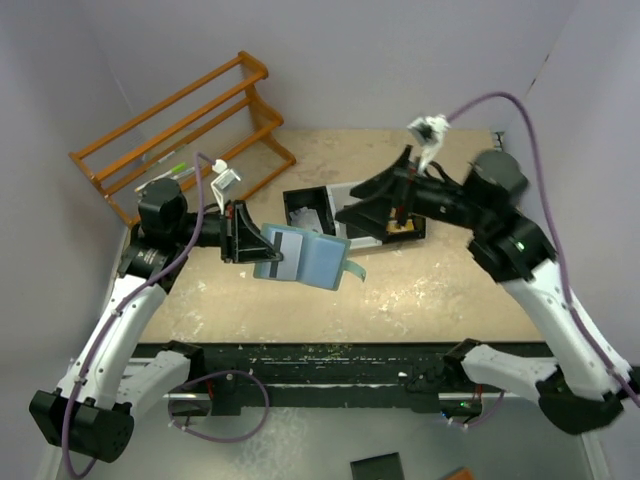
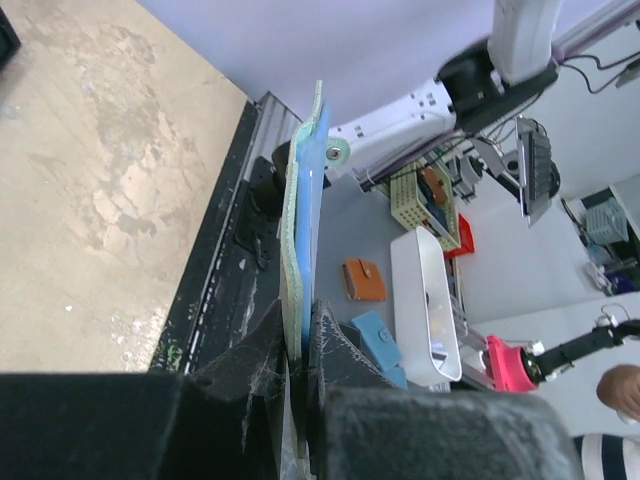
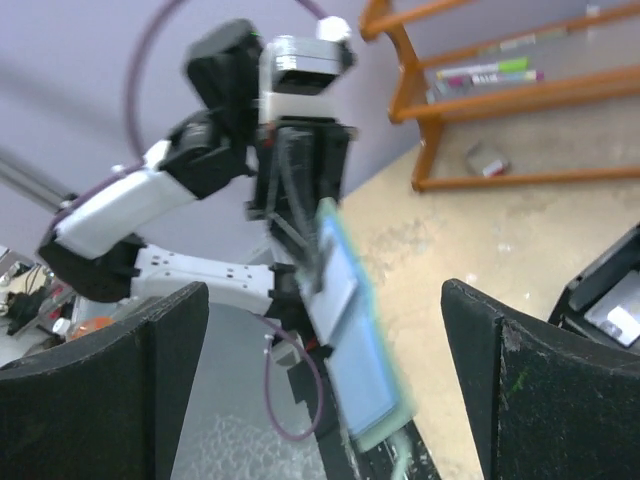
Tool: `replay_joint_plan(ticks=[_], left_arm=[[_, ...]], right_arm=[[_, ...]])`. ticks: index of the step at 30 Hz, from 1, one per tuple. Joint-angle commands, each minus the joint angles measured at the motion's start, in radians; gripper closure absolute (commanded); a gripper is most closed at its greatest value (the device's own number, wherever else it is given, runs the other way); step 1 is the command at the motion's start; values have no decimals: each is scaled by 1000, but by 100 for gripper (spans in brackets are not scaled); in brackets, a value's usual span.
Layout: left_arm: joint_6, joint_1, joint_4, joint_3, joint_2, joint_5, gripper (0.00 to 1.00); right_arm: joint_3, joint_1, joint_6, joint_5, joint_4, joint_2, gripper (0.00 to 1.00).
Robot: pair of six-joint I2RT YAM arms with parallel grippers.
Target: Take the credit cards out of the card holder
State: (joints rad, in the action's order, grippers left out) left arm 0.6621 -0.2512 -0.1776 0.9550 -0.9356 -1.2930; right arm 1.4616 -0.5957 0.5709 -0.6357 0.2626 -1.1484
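Note:
The card holder (image 1: 318, 262) hangs open above the table, light blue inside with a teal-green rim and a snap tab dangling at its right. A grey credit card (image 1: 286, 248) with a dark stripe sits in its left half. My left gripper (image 1: 258, 240) is shut on the holder's left edge. In the left wrist view the card holder (image 2: 303, 230) stands edge-on, pinched between the black fingers (image 2: 345, 365). My right gripper (image 1: 347, 206) stands wide open just behind the holder, apart from it. In the right wrist view the card holder (image 3: 360, 350) is blurred between the spread fingers (image 3: 530, 370).
A black-and-white bin tray (image 1: 302, 212) lies under the right gripper at the table's centre back. An orange wooden rack (image 1: 180, 125) holding pens (image 1: 170, 170) stands at the back left. The table's black front rail (image 1: 320, 360) runs along the near edge.

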Motion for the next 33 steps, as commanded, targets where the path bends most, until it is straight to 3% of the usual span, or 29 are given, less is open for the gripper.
replay_joint_plan(ticks=[1,4,10,12,17,26,33], left_arm=[[36,3,68,66,21,74,100],[20,4,54,72,17,121,100],[-53,12,-29,103,0,212,100],[-49,14,-29,107,-4,218,100],[-41,14,-21,109,-11,213,100],[28,14,49,97,-20,144,100],[181,14,224,59,-11,32,100]], right_arm=[[-80,-9,38,112,-99,182,0],[-128,-9,79,30,-134,205,2],[-239,-10,192,-64,-291,193,33],[-295,-20,248,-103,-364,176,39],[-385,-79,300,-117,-492,138,40],[-395,-125,319,-98,-583,16,43],[-415,-125,328,-105,-618,-25,51]])
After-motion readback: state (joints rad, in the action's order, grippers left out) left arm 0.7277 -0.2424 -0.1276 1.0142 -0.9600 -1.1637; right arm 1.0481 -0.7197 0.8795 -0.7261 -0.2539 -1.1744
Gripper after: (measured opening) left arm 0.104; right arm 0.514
